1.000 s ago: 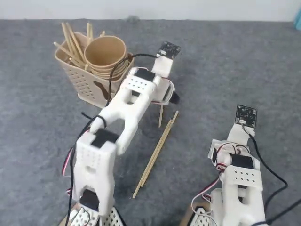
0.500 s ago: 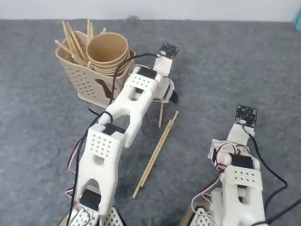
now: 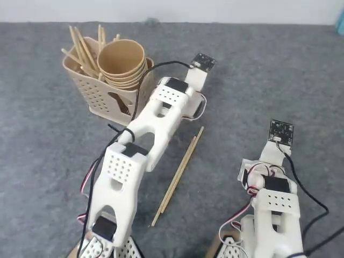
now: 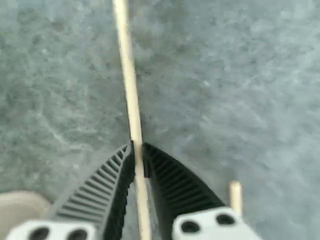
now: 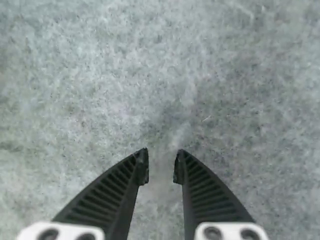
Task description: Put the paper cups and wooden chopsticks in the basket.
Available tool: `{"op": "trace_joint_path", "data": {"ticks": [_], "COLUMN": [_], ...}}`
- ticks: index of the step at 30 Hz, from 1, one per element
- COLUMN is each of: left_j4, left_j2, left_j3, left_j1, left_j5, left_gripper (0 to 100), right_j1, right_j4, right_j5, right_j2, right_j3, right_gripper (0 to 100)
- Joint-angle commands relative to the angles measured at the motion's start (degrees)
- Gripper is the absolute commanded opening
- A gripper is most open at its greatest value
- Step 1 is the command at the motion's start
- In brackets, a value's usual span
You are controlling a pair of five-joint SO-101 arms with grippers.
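High view: the left arm [image 3: 156, 123] reaches over the middle of the grey surface [image 3: 301, 70] with one chopstick gripped; the basket stands at far left.
The arm stretches from the near edge toward the perforated basket [image 3: 94, 94]. The basket already holds the stacked paper cups [image 3: 121, 59] and several upright chopsticks [image 3: 80, 45], likely stood on end to fit beside the cups. Two loose chopsticks [image 3: 180, 169] lie side by side between the arms, so the task looks unfinished. The left end effector [image 4: 138, 150] is clamped on a wooden chopstick [image 4: 127, 80], pinched at its fingertips, probably for carrying to the basket. The right end effector [image 5: 160, 167] sits slightly apart over bare surface at near right, holding nothing.
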Motion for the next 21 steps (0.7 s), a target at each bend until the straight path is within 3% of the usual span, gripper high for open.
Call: {"op": "trace_joint_path", "data": {"ticks": [1, 6, 10, 15, 21], "left_j4": [9.5, 16.9, 20.1, 23.6, 23.9], "left_j2": [-8.2, -21.1, -29.2, -36.7, -48.4], "left_j3": [-3.0, -3.0, -3.0, -3.1, -3.3], "left_j1": [6.5, 14.7, 16.4, 14.5, 7.1], "left_j5": [-0.8, -0.5, -0.4, -0.7, -0.5], "left_gripper": [1, 1, 1, 1, 1], "right_j1": [0.7, 0.7, 0.8, 0.8, 0.8], "right_j4": [-1.4, -1.3, -1.2, -1.2, -1.2], "right_j5": [0.8, 0.8, 0.8, 0.8, 0.8], "right_j2": [-1.3, -1.3, -1.3, -1.3, -1.3], "right_j3": [-0.5, -0.5, -0.5, -0.5, -0.5], "right_gripper": [9.5, 9.5, 9.4, 9.3, 9.2]}}
